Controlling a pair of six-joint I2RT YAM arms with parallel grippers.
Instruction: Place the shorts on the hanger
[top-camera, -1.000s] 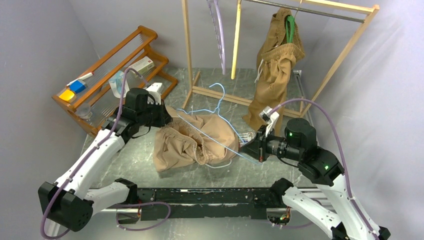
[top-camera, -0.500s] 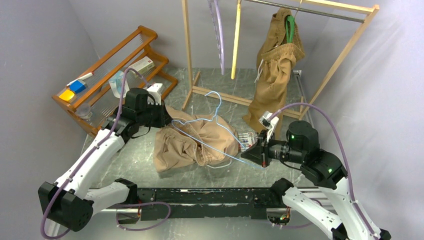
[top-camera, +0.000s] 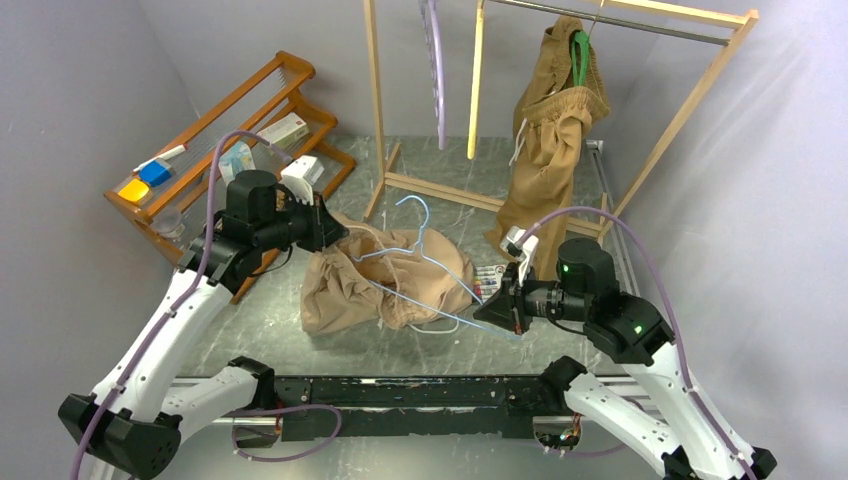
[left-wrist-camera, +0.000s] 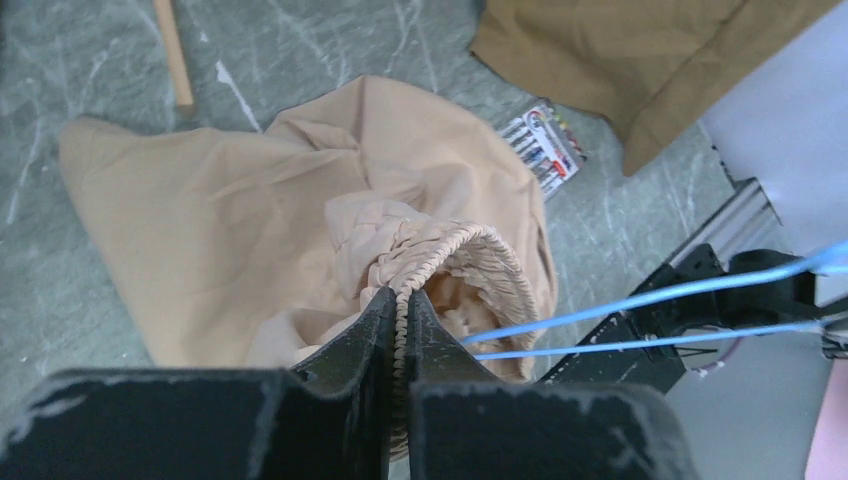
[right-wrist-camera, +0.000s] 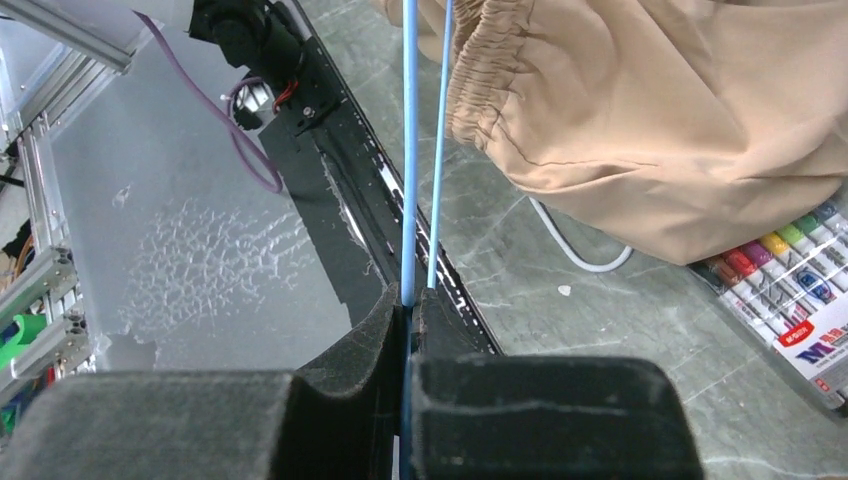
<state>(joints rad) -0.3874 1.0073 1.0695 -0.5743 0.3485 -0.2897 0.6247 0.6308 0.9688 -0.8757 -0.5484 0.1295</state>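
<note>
One shorts (left-wrist-camera: 200, 220): left gripper (left-wrist-camera: 400, 297); one hanger (right-wrist-camera: 408, 150): right gripper (right-wrist-camera: 408, 302).

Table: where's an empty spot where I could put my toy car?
Bare strip between the shorts and the black rail in front. Another behind the rack's bottom bar, left of the hanging brown shorts. The middle is crowded: shorts, blue hanger, marker pack.

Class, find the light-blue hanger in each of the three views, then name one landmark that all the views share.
Top external: the hanger is at centre, lying across the shorts, hook toward the back.
Left wrist: the hanger shows as two blue wires coming in from the right edge toward the waistband.
Right wrist: the hanger shows as two blue wires at top centre, rising from the right end effector.
Shared landmark: the marker pack beside the shorts.
</note>
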